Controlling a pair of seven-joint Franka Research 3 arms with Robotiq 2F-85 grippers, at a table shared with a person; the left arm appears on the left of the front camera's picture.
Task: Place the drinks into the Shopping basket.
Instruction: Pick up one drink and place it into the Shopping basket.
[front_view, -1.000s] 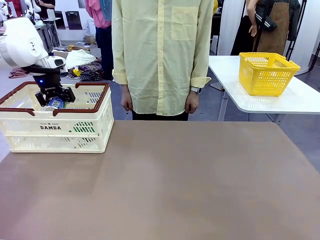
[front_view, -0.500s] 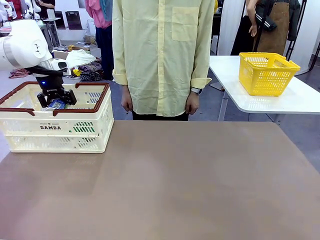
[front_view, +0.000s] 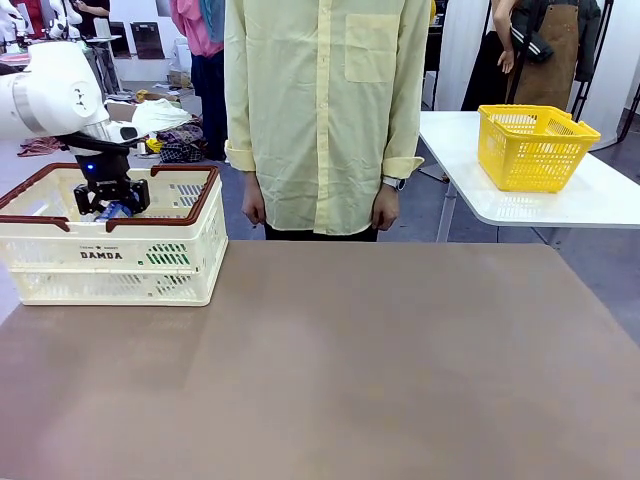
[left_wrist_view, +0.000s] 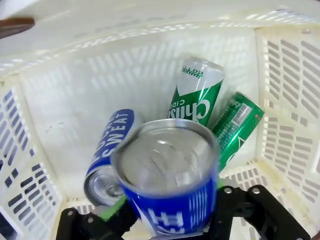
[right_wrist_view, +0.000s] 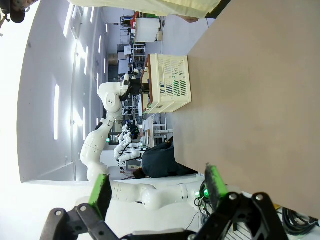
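Left tool (front_view: 111, 203) hangs inside the Shopping basket (front_view: 190, 250) at the desk's far left corner, and a blue can (left_wrist_view: 170, 185) sits between its green pads (left_wrist_view: 112, 211); whether the jaws grip it or have let go, I cannot tell. On the basket floor lie another blue can (left_wrist_view: 107, 155) and two green cans (left_wrist_view: 195, 95), close together. Right tool (right_wrist_view: 157, 192) is spread wide, holding nothing, above the bare desk (front_view: 350, 380). Judging by this, at most the release remains.
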